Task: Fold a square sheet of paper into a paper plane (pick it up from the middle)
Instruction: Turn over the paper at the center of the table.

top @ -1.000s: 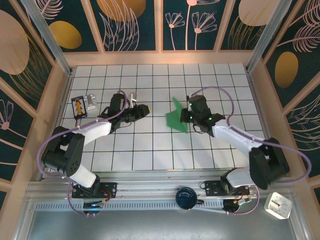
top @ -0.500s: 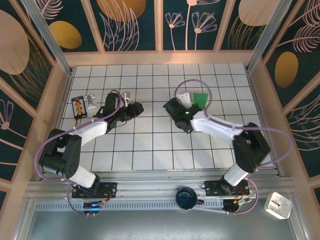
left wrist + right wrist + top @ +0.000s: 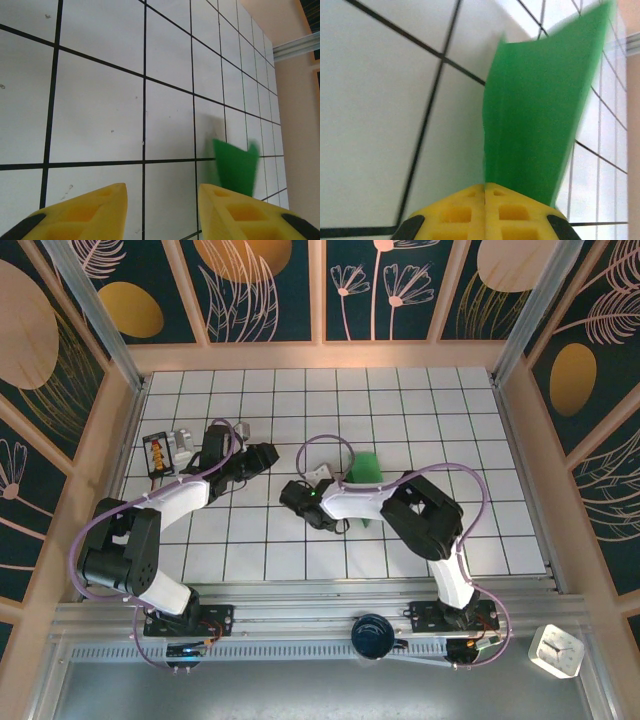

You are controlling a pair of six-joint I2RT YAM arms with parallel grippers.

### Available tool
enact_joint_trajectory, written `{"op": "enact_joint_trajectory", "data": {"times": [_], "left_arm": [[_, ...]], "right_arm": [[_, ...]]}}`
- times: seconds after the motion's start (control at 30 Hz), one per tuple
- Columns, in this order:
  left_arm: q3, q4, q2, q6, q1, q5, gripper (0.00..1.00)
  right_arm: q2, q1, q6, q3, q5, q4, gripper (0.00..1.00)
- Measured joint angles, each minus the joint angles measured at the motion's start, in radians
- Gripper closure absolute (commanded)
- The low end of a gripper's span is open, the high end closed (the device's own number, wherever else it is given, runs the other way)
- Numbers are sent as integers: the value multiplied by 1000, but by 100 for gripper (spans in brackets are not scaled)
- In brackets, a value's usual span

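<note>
Right now the right gripper (image 3: pixel 485 187) has its yellow jaws pressed together on one end of the green paper (image 3: pixel 535 110), which juts out beyond them near the middle of the tiled worktop (image 3: pixel 400 400). Just left of the middle, the left gripper (image 3: pixel 161 192) hangs with jaws apart, holding nothing.

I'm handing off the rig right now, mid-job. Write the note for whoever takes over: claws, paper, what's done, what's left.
Right claw: shut on one end of the green paper, which looks lifted off the tiled table.
Left claw: open and empty above bare tiles, with the paper off to one side and apart from it.
Done: paper picked up.
Left: the folding. The sheet is bent and blurred, and no clean crease or plane shape is visible.
</note>
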Motion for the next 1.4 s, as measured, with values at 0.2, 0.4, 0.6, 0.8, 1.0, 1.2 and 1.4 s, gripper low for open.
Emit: {"op": "enact_joint_trajectory", "data": {"times": [0.2, 0.4, 0.6, 0.8, 1.0, 1.2, 1.4], "left_arm": [[0, -3, 1, 0, 0, 1, 59], [0, -3, 1, -1, 0, 19, 59], [-21, 26, 1, -29, -12, 57, 60], [-24, 84, 30, -87, -170, 84, 78], [30, 153, 209, -143, -319, 152, 90], [88, 163, 331, -151, -323, 192, 92], [178, 135, 412, -106, -300, 212, 92]], "right_arm": [[57, 23, 0, 33, -75, 48, 95], [16, 20, -15, 24, -190, 132, 79], [-306, -31, -15, -169, -488, 350, 76], [-613, -287, 47, -454, -838, 602, 83], [-559, -425, 139, -612, -1026, 722, 94], [-482, -428, 231, -653, -1101, 834, 98], [-407, -376, 337, -666, -1112, 933, 98]]}}
